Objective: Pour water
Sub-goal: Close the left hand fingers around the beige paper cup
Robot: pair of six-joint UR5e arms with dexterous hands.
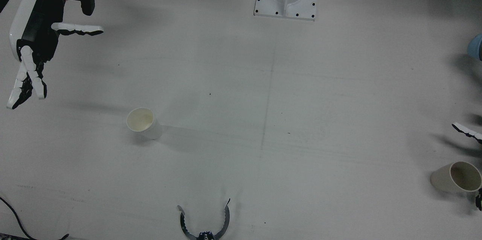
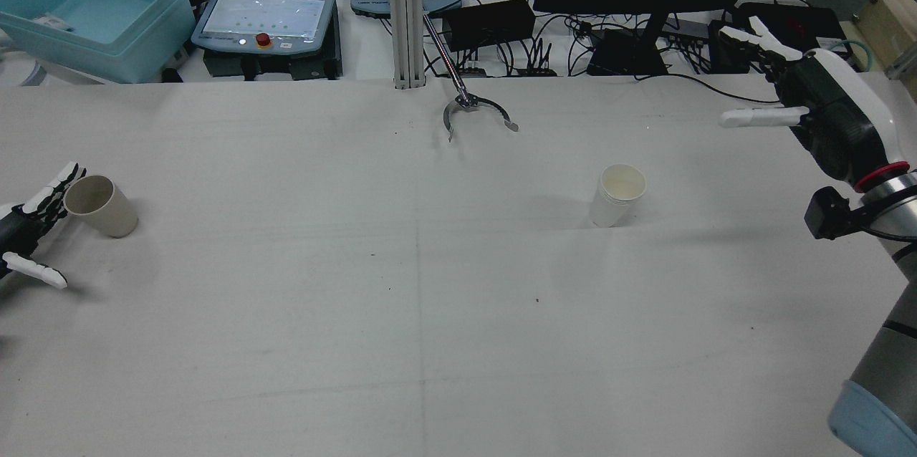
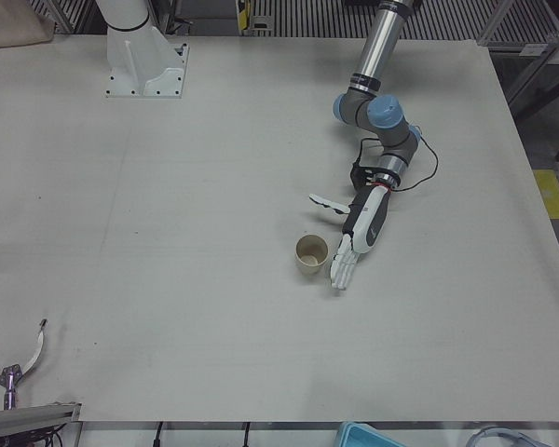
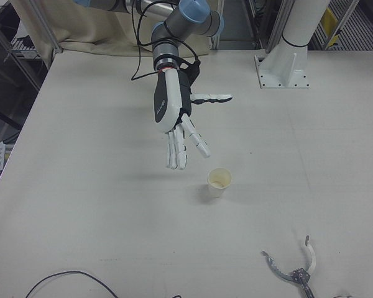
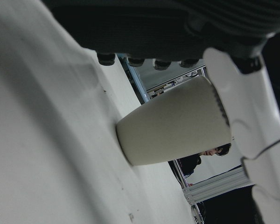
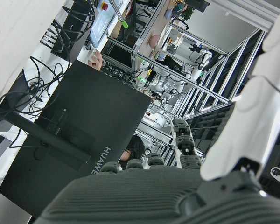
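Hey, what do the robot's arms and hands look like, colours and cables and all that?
Both arms are silver tubes with pale blue joint caps. The right hand and left hand have white shells over black bodies, white fingers with black undersides, a red ring at each wrist, and black cables looping near it.

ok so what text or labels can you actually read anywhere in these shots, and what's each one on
"HUAWEI": on the back of the black monitor, seen in the right hand view; it runs tilted because that picture lies on its side.
Two teach pendant screens in the rear view: content shows, too small to read.
Both paper cups, the beige cup and the white cup: no print visible.
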